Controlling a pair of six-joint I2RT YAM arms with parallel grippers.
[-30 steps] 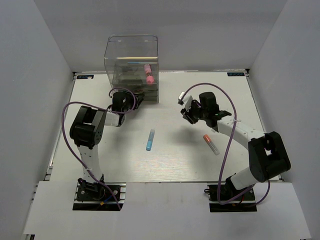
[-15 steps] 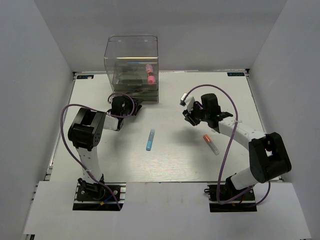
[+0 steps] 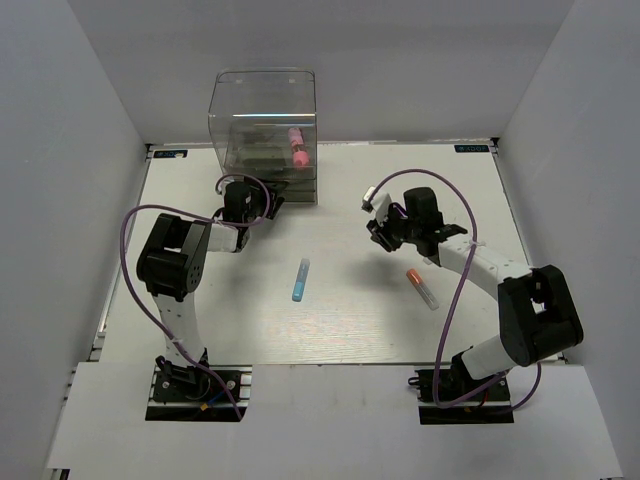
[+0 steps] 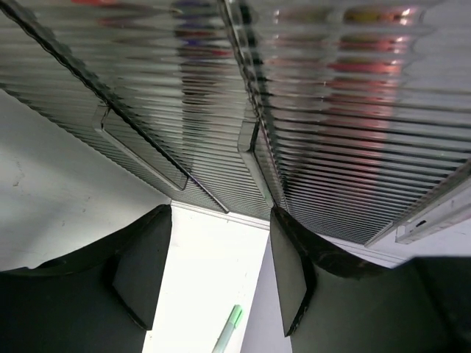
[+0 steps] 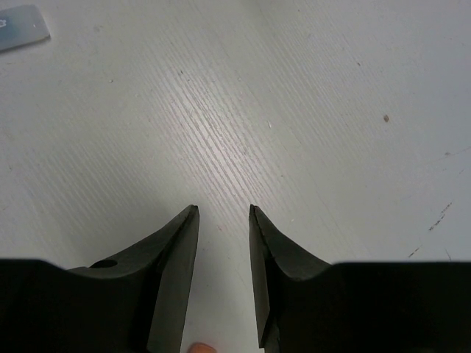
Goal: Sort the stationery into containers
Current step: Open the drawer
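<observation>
We see our left gripper [image 4: 221, 213] spread wide, empty, close against the clear box [image 3: 262, 110], perhaps touching; right gripper [image 5: 224, 210] slightly parted, empty, well right of it

The white table [image 3: 350, 320] shows a fine streaked grain in the right wrist view; a grey back wall [image 3: 420, 70] rises from the table's far edge; a left wall [image 3: 60, 200] and a right wall [image 3: 590, 200] stand along its sides; a small dark label [image 3: 172, 154] sits at the table's far left corner, a second label [image 3: 472, 149] near its far right corner; a metal rail [image 3: 100, 335] runs along the table's left edge; a white panel [image 3: 330, 415] spans its near edge; a blue marker [image 5: 22, 26] lies flat on the table, a dark speck [image 5: 385, 118] well apart from it.
</observation>
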